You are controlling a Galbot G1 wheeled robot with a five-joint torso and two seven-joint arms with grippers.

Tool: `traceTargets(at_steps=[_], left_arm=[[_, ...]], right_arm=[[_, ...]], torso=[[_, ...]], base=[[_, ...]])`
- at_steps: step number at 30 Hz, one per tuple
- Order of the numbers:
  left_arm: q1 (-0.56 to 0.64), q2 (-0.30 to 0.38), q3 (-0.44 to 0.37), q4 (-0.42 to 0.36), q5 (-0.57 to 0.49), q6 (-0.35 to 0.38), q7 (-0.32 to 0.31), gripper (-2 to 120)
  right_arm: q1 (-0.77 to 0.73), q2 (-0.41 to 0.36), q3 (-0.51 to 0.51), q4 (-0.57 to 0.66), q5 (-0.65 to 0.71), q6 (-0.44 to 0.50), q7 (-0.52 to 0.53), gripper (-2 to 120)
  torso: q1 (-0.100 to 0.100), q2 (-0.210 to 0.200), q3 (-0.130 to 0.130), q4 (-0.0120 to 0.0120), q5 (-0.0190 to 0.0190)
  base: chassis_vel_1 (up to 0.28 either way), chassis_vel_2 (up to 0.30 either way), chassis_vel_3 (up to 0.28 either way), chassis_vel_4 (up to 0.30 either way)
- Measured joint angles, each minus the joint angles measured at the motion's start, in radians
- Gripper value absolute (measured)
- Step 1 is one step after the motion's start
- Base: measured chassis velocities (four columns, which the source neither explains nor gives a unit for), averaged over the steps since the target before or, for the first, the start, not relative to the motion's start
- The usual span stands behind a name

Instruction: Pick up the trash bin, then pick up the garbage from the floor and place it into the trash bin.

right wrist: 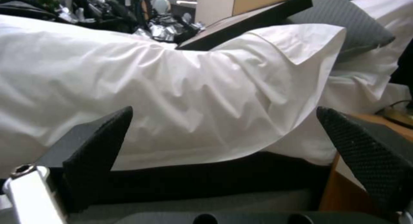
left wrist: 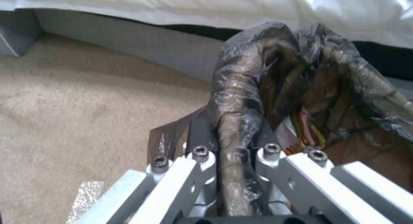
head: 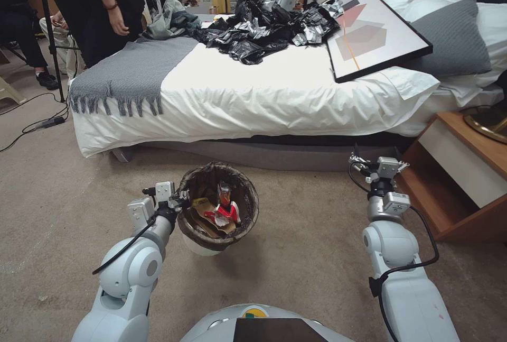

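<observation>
The left gripper [head: 182, 200] is clamped on the rim of the trash bin [head: 217, 205], keeping it off the carpet [head: 63, 183] so wrappers [head: 222, 214] stay inside. Right of the bin, the right gripper [right wrist: 224, 143] hangs wide open and empty, facing the bed [head: 264, 93] beyond.

The robot has round, shiny pale-grey arms with black cables looping along them, silver hand parts with dark screws, and black bumpy fingers [right wrist: 366, 153].
</observation>
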Motion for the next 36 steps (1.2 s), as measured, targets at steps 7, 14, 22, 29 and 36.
traceTargets(at_steps=[7,14,22,29,36], left_arm=[[-0.004,-0.006,-0.007,-0.010,-0.024,0.000,-0.010,5],[-0.004,-0.007,-0.017,-0.017,-0.031,0.000,-0.009,5],[0.005,-0.020,-0.025,-0.023,-0.030,0.000,-0.001,5],[0.007,-0.018,-0.031,-0.025,-0.026,0.000,0.005,5],[0.007,-0.009,-0.036,-0.022,-0.025,0.000,0.012,5]], right_arm=[[-0.001,-0.001,-0.014,-0.003,-0.006,0.000,0.003,100],[-0.005,0.007,-0.021,-0.010,-0.016,0.006,0.003,100],[0.013,0.011,-0.044,-0.023,-0.022,0.007,0.004,100],[0.021,0.010,-0.054,-0.034,-0.024,0.008,0.004,100],[0.022,0.012,-0.056,-0.037,-0.026,0.008,0.003,100]], torso=[[0.000,0.000,0.000,-0.0001,-0.0001],[0.000,0.000,0.000,-0.0002,0.0000],[0.000,0.000,0.000,-0.0001,0.0000],[0.000,0.000,0.000,0.0000,0.0000],[0.000,0.000,0.000,-0.0001,0.0000]], base=[[0.000,0.000,0.000,0.000],[0.000,0.000,0.000,0.000],[0.000,0.000,0.000,0.000],[0.000,0.000,0.000,0.000],[0.014,0.029,0.026,0.020]])
